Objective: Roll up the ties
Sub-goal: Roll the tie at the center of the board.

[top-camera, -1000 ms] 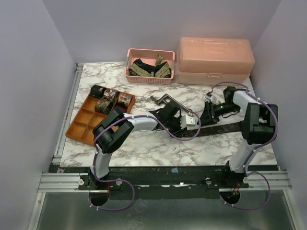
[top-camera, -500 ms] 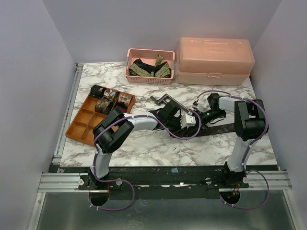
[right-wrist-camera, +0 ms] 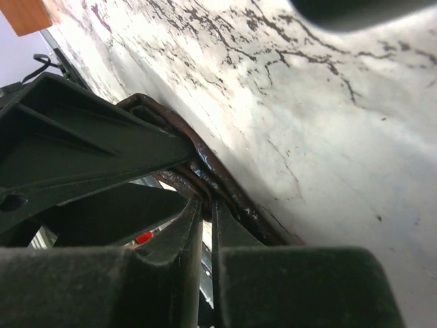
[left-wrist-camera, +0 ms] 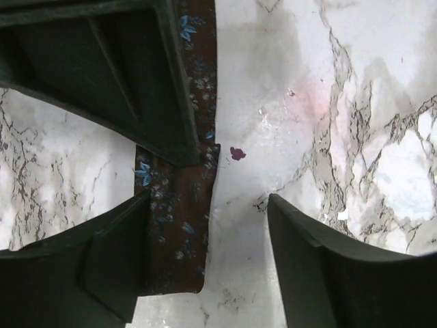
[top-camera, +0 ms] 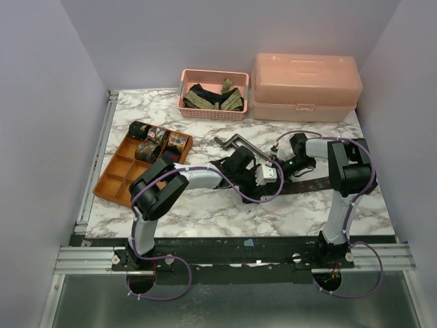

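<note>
Releasing, left gripper [left-wrist-camera: 208,205]: fingers now spread, brown tie [left-wrist-camera: 179,239] freed beneath.
Closing, right gripper [right-wrist-camera: 205,208]: newly pinching the folded tie end.
Meaning: grip handed over; rolling likely begins.

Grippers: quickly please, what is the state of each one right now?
Left gripper: open, holding nothing; the dark brown tie lies flat on the table below it.
Right gripper: shut on a fold of the dark brown tie.

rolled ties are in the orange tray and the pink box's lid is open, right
No: the pink box has its lid shut, seen in the top external view. The rolled ties are in the orange tray.
</note>
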You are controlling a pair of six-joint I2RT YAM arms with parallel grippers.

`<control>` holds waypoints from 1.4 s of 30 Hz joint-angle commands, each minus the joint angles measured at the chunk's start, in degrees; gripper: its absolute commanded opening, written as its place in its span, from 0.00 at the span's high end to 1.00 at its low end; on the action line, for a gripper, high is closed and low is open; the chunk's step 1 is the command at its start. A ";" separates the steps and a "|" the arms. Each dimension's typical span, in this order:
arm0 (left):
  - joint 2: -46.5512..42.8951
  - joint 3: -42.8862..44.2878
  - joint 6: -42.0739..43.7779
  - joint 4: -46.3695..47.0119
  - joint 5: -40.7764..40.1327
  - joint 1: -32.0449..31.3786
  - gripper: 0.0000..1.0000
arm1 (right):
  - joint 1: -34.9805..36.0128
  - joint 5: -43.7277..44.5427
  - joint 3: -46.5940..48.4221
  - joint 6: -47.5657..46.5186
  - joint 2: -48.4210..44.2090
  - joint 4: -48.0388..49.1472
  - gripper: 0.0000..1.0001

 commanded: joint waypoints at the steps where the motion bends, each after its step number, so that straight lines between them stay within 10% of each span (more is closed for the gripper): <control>1: -1.78 -6.60 -0.48 1.99 -2.05 0.21 0.27 | 0.59 4.31 1.65 -2.04 1.39 1.37 0.91; 15: 2.84 -4.57 2.92 6.78 -12.19 -1.20 0.24 | 1.30 2.20 6.84 -6.51 1.89 -6.02 0.93; 35: 2.02 -5.21 1.01 14.10 -5.11 -0.32 0.15 | 1.30 2.71 8.33 -8.49 1.65 -8.66 0.96; 42: 5.22 -2.05 2.25 7.07 -5.01 -0.36 0.35 | 1.30 1.14 10.74 -8.12 1.39 -10.11 0.96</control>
